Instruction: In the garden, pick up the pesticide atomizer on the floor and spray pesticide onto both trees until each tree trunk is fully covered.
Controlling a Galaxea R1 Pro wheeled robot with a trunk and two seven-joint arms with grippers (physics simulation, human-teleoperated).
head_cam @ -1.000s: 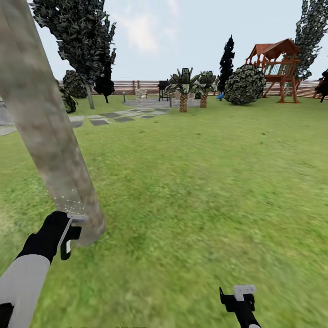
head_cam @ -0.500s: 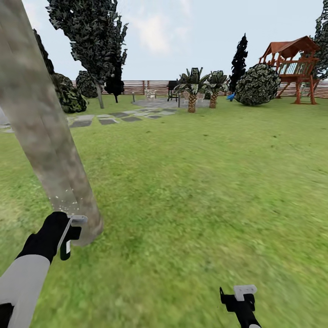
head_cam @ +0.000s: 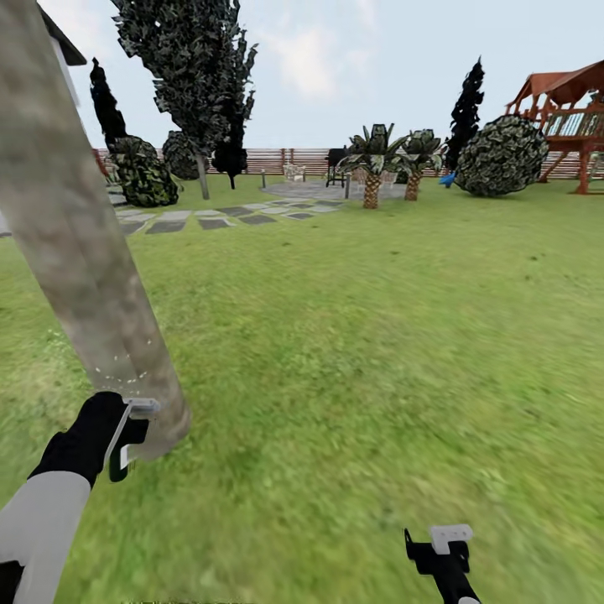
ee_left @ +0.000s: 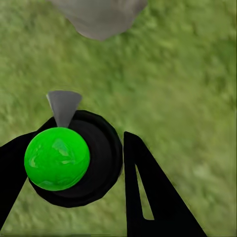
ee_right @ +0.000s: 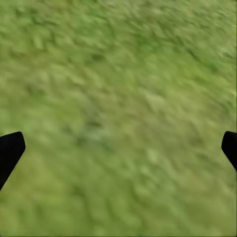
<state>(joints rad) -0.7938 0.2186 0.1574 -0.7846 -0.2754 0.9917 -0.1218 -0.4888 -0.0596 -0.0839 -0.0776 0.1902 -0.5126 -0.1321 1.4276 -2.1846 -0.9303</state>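
A thick, pale, mottled tree trunk [head_cam: 75, 226] leans up the left of the head view, and its base [ee_left: 98, 17] also shows in the left wrist view. My left gripper [head_cam: 126, 436] is right beside the trunk's foot, shut on the pesticide atomizer [ee_left: 57, 158]. Seen from above, the atomizer is a round black body with a glossy green top and a grey nozzle [head_cam: 143, 405] pointing at the bark. Fine white specks dot the trunk just above the nozzle. My right gripper [head_cam: 436, 541] hangs open over bare grass, holding nothing. A second such tree is out of view.
Lawn stretches ahead and to the right. Grey stepping stones [head_cam: 210, 220] lead to a paved patch with two small palms [head_cam: 372, 168]. A round bush [head_cam: 502, 157], a wooden playset [head_cam: 570, 109], dark trees [head_cam: 197, 67] and the slat fence [head_cam: 294, 159] stand far off.
The view has swung left, so the whole background has slid right. Both arms keep their places in the picture. The white specks on the trunk have thinned and spread.
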